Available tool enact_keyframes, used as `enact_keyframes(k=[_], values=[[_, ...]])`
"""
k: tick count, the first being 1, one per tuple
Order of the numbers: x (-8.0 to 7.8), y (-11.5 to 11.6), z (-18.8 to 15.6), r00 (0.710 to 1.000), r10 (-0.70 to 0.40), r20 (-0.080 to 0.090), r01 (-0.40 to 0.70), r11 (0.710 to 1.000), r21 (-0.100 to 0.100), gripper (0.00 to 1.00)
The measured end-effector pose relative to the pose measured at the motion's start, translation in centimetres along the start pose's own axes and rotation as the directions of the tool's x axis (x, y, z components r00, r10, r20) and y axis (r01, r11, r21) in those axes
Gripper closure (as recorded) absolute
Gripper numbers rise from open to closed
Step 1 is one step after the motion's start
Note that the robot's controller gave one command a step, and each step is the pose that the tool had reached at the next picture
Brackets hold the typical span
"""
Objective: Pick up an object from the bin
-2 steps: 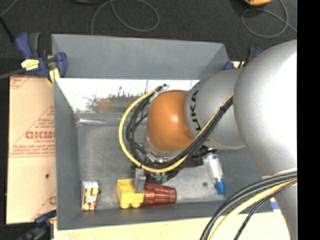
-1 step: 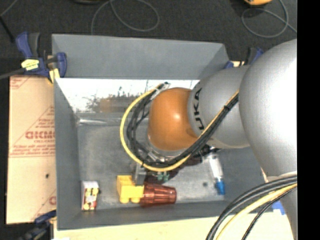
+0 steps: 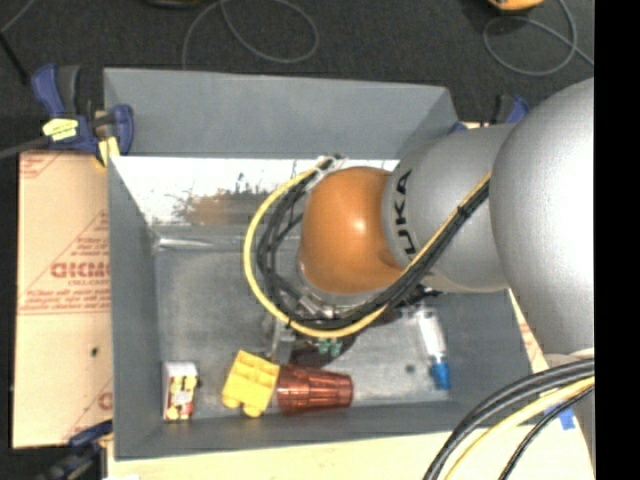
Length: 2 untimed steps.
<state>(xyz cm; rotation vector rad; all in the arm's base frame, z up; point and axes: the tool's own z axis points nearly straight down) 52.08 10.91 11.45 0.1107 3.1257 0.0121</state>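
Bin of grey metal [image 3: 130, 298] holds the gripper [image 3: 300, 343] low near its front wall, under the orange wrist cover [image 3: 345, 233]; whether it is open cannot be told. Just beside it lie a reddish-brown ribbed cup [image 3: 315, 391] and a yellow plastic block [image 3: 248, 381], touching.

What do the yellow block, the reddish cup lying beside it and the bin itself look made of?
The yellow block is probably plastic: opaque, matte, with moulded ridges. The reddish cup is likely translucent plastic: ribbed, somewhat glossy. The bin looks like grey sheet metal with a dull finish and smeared reflections on its back wall.
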Motion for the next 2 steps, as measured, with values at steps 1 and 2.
enact_keyframes(k=[1,2], values=[[0.01,-0.02,-1.27,1.0,0.001,-0.002,-0.001,1.0,0.001,1.0],[0.03,0.0,-1.96,1.0,0.003,-0.004,-0.003,1.0,0.0,1.0]])
